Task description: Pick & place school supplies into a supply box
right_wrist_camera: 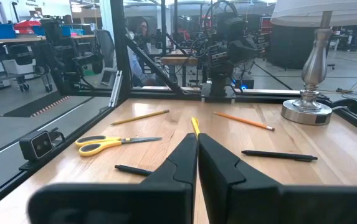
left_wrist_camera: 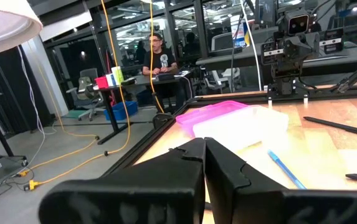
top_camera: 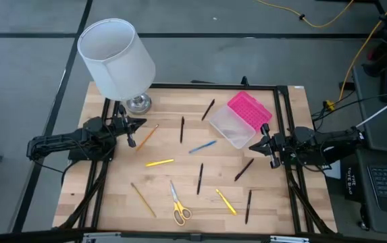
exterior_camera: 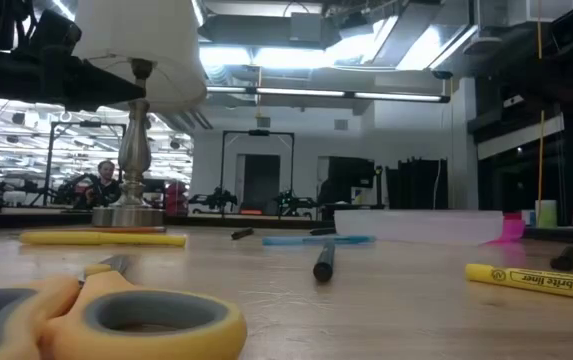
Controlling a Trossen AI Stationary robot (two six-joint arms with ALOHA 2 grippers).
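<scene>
Supplies all loose on the table — nothing in the box yet, so the task reads as not started. Box sits at the far right of the table, just beside the right gripper: clear base open upward, pink lid swung back on its far side. Presumably left open so items drop straight in.

Pens and pencils are spread flat in a single layer, mostly well apart, none stacked — each looks pickable alone. Scissors lie closed at the near edge, yellow handles toward the front. Blue pen is near the box; yellow highlighter mid-table; black pens scattered among them; tan pencil near left.

Materials: thin smooth round barrels, likely to roll if nudged. Scissors flat, plastic loops, metal blades. Box base is translucent rigid plastic, lid bumpy. Table is pale wood grain inside a black frame.

Left gripper is at the left edge near the lamp, fingers together, holding nothing. Right gripper also has fingers together, empty. Both arms look parked at the sides.

Lamp has a white shade on a shiny metal base, standing at the far left corner, apart from the supplies. A person is seated in the room beyond the table.
</scene>
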